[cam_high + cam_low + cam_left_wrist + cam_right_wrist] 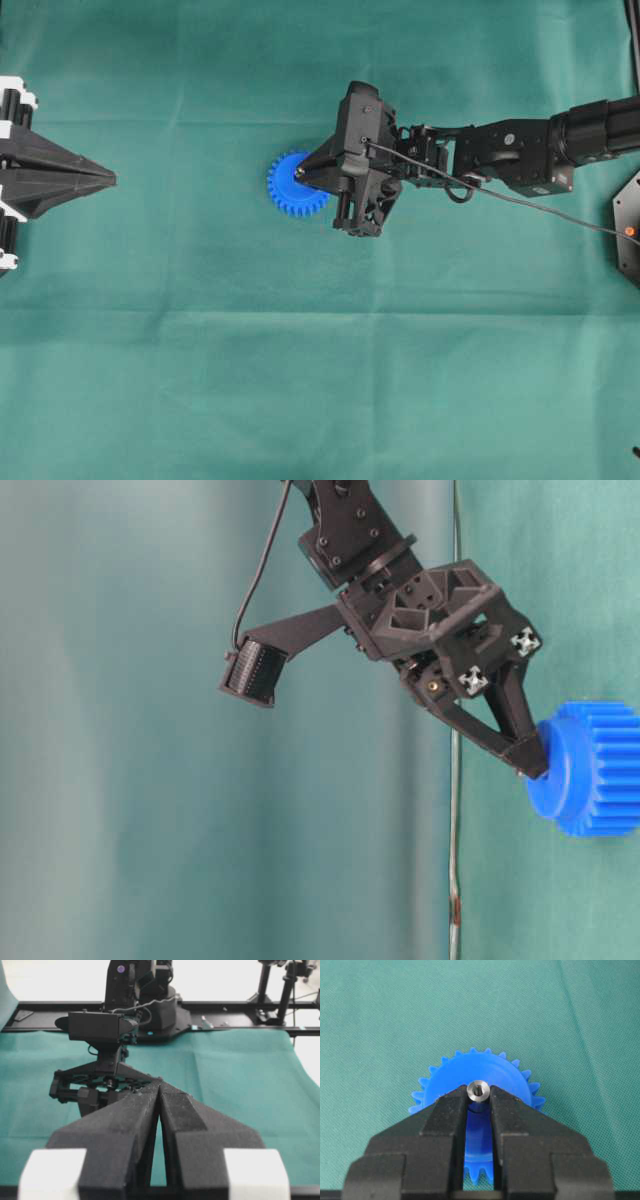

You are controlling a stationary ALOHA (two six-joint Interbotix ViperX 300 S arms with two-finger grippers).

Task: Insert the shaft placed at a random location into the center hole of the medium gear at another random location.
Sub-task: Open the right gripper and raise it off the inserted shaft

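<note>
Overhead exterior: the right gripper (305,175) sits over the medium gear (292,188) on the green surface (320,380); the left gripper (108,180) is parked, fingers closed.

Right wrist-mounted: the fingers (447,1107) pinch the shaft (478,1091) near its top, above the gear's middle. The shaft appears rigid, light and slippery, so a firm, square grip suits it.

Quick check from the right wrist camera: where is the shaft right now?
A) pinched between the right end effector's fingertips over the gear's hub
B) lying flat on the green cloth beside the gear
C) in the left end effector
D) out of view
A: in the right wrist view the shaft shows end-on between the tips of the right end effector, directly over the medium gear.
</note>
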